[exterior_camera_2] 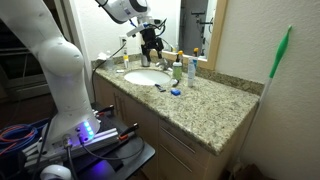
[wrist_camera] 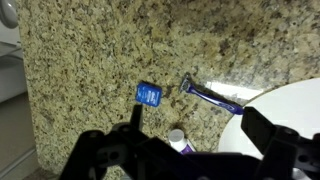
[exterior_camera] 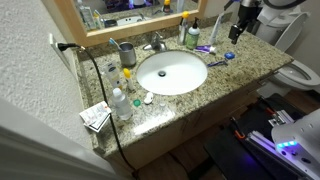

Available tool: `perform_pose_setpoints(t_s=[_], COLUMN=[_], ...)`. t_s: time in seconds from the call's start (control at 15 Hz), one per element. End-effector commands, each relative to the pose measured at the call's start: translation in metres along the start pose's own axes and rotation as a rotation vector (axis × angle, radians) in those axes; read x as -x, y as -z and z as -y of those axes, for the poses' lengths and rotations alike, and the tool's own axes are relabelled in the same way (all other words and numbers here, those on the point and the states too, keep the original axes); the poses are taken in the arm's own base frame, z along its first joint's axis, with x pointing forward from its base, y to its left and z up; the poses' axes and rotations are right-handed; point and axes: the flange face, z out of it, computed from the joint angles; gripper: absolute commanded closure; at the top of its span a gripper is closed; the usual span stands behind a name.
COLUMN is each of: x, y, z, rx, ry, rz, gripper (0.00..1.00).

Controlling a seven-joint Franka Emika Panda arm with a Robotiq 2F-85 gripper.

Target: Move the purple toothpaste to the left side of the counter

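It was a home bathroom: a granite counter (exterior_camera: pixel 248 58) held a white oval sink (exterior_camera: pixel 172 72) and chrome faucet (exterior_camera: pixel 155 43) under a framed mirror (exterior_camera: pixel 120 12), a toilet (exterior_camera: pixel 297 72) beside it.

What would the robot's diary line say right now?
stage: pre-grasp | gripper: open, hovering | small purple toothpaste tube: on speckled granite counter beside white sink, ungrasped

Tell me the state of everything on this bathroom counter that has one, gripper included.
Gripper: open, above the counter, holding nothing.
Purple toothpaste: lying on the counter, not grasped.
Small blue item: lying flat on the counter.
Green-and-white bottle: standing upright.
Sink basin: looks empty.
Faucet: no running water visible.
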Motion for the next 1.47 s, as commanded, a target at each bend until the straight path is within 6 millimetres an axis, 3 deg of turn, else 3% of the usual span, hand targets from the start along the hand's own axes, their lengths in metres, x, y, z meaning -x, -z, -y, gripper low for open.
perform_pose_setpoints(t_s=[0.0, 0.07, 0.27, 0.53, 0.67, 0.73, 0.93, 1.13, 1.4], x=[0.001, 0.003, -0.016, -0.053, -0.068, -0.046, -0.063, -0.075, -0.094], y=[0.003, 0.0, -0.028, -0.076, -0.101, -0.081, -0.102, -0.127, -0.154], z=[0.0, 0.008, 0.023, 0.009, -0.004, 0.006, -0.002, 0.007, -0.005], rx=[0.001, 0.038, 0.111, 0.087, 0.107, 0.089, 0.085, 0.032, -0.019], ry=[0.0, 0.032, 0.142, 0.09, -0.006, 0.051, 0.001, 0.109, 0.131], rz=[-0.005, -0.039, -0.144, -0.226, -0.163, -0.199, -0.167, -0.206, -0.266], gripper=[0.0, 0.0, 0.0, 0.0, 0.0, 0.0, 0.0, 0.0, 0.0])
